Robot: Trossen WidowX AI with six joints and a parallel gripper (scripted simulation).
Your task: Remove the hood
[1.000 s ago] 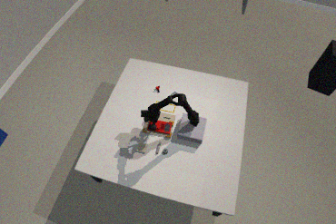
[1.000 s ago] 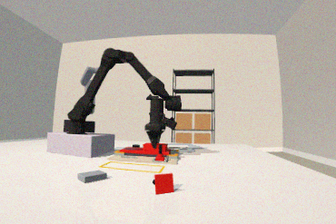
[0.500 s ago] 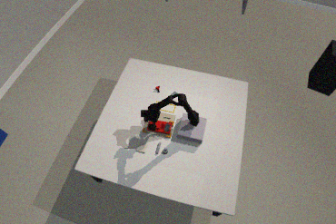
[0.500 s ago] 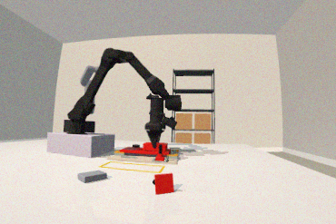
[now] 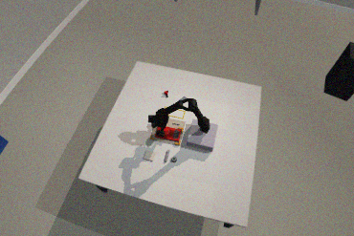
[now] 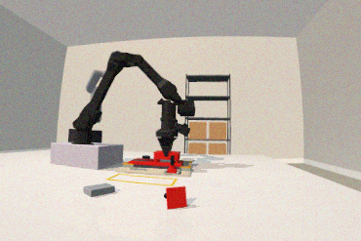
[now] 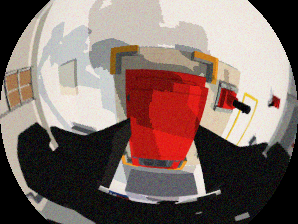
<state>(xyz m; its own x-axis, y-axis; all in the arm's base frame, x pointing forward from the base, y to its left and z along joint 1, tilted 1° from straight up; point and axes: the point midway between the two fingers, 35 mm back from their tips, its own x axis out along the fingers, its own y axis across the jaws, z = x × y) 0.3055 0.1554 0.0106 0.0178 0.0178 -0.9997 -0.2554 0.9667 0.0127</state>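
My gripper [image 5: 161, 132] [image 6: 166, 154] [image 7: 164, 124] grips the red hood [image 7: 167, 117], fingers set against its sides, at the toy car [image 5: 168, 135] [image 6: 141, 163]. The grasp appears made; the hood has yet to reach the yellow-outlined area [image 5: 178, 113] [image 6: 141, 182] [image 7: 256, 107] beside the car. Lifting, placing and letting go remain.

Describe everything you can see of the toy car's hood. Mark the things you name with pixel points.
The hood [image 6: 159, 154] [image 7: 167, 117] is a plain red panel, smooth and plastic-looking, with darker patches of shade across it. It lies roughly level at the toy car [image 6: 141, 163], outside the yellow outline [image 6: 141, 184] [image 7: 250, 96]. The hand [image 5: 161, 134] [image 6: 166, 154] [image 7: 164, 124] grips it from above, one finger on each side. I can't tell whether it is already loose from the car.
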